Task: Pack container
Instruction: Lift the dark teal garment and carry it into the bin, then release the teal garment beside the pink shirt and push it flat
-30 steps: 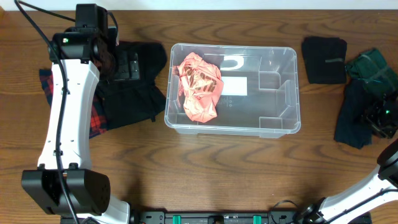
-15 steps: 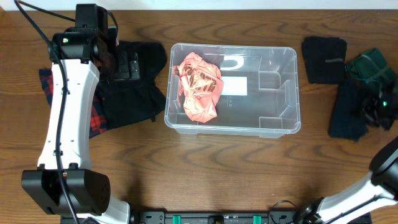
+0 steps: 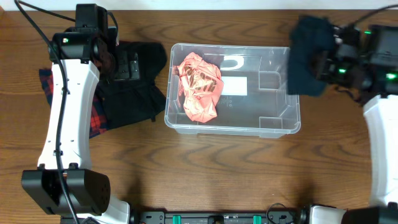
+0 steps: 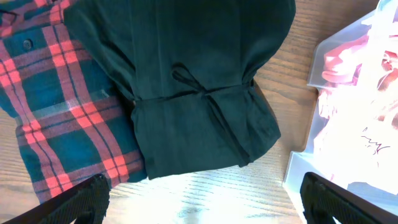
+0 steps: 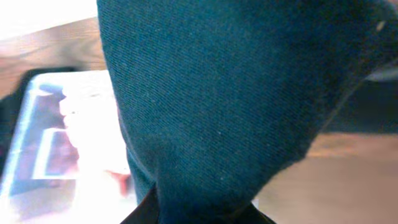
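Wooden surface, container (image 3: 273,96) at its middle — the right jaws have lifted a dark cloth (image 3: 305,59) off the right side and pinch it at the container's right rim, likely ready to drop; left jaws spread.

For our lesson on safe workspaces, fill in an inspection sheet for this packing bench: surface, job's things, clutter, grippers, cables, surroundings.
Surface: wooden table, brown grain.
Job's things: clear container mid-table, with a pink garment in its left half and a white label on its base; dark teal garment hanging at its right rim.
Clutter: black garment partly on a plaid shirt, left of the container.
Grippers: left gripper open above the black garment; right gripper shut on the dark teal garment.
Cables: black cable by the left arm.
Surroundings: pale strip beyond the far edge; black rail at the near edge.
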Robot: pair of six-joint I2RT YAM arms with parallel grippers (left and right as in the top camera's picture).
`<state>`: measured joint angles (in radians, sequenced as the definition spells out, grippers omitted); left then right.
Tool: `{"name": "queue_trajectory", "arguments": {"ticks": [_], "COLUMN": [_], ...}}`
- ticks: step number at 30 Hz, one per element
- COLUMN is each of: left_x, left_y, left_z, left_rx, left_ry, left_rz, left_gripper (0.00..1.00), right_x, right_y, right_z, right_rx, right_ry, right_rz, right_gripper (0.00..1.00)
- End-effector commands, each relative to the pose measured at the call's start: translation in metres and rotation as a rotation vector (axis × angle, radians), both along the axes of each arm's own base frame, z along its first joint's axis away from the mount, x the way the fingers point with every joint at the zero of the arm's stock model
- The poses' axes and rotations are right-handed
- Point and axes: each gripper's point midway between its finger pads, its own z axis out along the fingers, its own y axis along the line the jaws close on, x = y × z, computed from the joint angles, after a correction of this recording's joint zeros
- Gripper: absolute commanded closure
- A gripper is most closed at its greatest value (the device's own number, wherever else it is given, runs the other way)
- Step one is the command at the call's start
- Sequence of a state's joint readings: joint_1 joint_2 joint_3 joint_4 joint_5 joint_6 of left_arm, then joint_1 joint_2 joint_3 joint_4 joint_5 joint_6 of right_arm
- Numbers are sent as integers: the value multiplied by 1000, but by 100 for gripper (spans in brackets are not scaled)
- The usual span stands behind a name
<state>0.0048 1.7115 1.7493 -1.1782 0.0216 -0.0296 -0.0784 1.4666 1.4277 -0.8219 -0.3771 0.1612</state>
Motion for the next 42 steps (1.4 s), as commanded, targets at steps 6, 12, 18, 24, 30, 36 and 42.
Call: {"name": "queue_trajectory", "arguments": {"ticks": [6,12,18,24,30,36,42], "left_x": [3,3,3,3,3,3,3], "left_y": [2,2,3,2,2,3,3], "left_z": [5,5,5,5,5,5,5], "left_rx": [7,7,7,7,7,7,7], "left_ry": [-13,-13,-13,-13,-13,-13,-13], "left_rz": [15,15,15,15,15,15,15], "left_gripper": [2,2,2,2,2,2,2], "right_x": [12,17,15,18,15,13,13], "right_y": [101,149,167,164,165,169,169], "right_z": [-18,-65,-118,-158,-181,-187,-187], "right_rx": [95,151,139,52,17,-5,-51], "right_ry": [75,214,353,397,439,440,408], "right_rz": [19,-21,-46,-16,-1,34,117], "right_gripper": [93,99,99,99,99,94,54]}}
